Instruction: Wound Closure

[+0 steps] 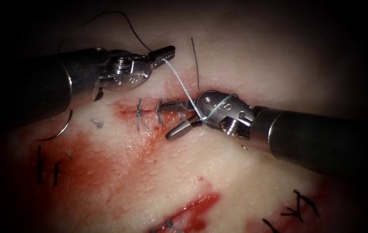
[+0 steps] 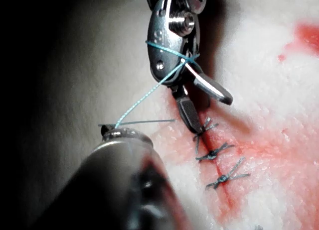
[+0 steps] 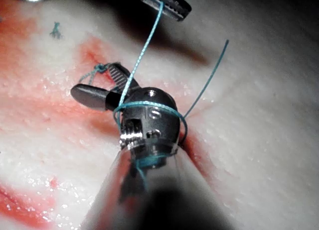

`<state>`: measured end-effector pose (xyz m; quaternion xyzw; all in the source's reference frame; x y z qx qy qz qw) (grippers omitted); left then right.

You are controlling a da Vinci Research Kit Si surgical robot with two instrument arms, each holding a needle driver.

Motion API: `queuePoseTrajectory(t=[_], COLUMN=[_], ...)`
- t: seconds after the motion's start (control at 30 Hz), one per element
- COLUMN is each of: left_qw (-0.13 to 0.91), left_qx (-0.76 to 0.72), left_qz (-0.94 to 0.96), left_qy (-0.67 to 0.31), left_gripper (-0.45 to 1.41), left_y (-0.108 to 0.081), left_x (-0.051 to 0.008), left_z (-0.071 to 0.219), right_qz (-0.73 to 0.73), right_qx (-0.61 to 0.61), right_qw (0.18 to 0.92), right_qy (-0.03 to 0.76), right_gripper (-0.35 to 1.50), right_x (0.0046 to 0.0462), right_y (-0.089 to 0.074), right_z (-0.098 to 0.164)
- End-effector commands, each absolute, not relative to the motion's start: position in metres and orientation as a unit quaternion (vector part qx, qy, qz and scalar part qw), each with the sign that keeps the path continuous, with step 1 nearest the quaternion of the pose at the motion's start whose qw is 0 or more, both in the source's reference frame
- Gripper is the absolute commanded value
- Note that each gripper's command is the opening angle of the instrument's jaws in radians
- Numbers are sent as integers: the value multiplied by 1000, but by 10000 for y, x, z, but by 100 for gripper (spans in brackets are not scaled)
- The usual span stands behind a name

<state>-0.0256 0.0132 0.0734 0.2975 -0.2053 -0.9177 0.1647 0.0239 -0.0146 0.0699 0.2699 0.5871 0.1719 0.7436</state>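
Tissue (image 1: 235, 181) lay under both tools, pale and streaked with red fluid (image 1: 106, 172), and its cut (image 1: 149, 110) ran across the middle of the endoscope view with finished stitches (image 1: 139, 114) already tied over its left stretch. Another red slit lay near the tissue's lower edge, and dark stitches (image 1: 298, 205) sat toward its lower right corner.

The left tool (image 1: 166, 52) hung above the upper side of the cut, its jaws clamped together on the thread (image 1: 179, 84). From that grip the thread ran taut, slanting down and to the right, to the right tool (image 1: 179, 116), where it was wound around the wrist just behind the jaws; the right wrist view showed the loop (image 3: 149, 106) circling the metal body. The right tool's jaws stood apart over the cut beside the last stitch, holding nothing, one jaw lying along the cut and the other angled toward the lower edge of the tissue.

A free thread end (image 1: 196, 60) stood up from the cut just above the right tool. More thread curved away from the left tool toward the tissue's upper left corner.

The needle (image 1: 61, 129) lay on the tissue below the left tool's shaft, left of the stitches, held by neither tool, its curve partly hidden by the shaft; whether its point sat in the tissue could not be told.
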Motion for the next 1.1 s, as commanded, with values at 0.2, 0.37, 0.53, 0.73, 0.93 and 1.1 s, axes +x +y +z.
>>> queuePoseTrajectory(t=[0.2, 0.37, 0.53, 0.73, 0.93, 1.1], left_qw=[164, 160, 149, 116, 70, -5], left_qx=[283, 275, 265, 276, 276, 244], left_qz=[-926, -932, -937, -938, -932, -927], left_qy=[-191, -177, -172, -174, -225, -285], left_gripper=[-45, -45, -45, -45, -45, -45], left_y=[148, 138, 110, 83, 53, 26], left_x=[-261, -257, -255, -260, -270, -274], left_z=[794, 840, 878, 873, 856, 835], right_qz=[169, 178, 213, 254, 313, 362], right_qx=[281, 277, 247, 209, 162, 109], right_qw=[713, 698, 678, 651, 635, 628], right_qy=[619, 636, 659, 684, 687, 680], right_gripper=[98, 98, 96, 99, 96, 96], right_x=[246, 244, 237, 232, 226, 207], right_y=[-148, -146, -139, -131, -122, -114], right_z=[696, 690, 688, 693, 699, 707])
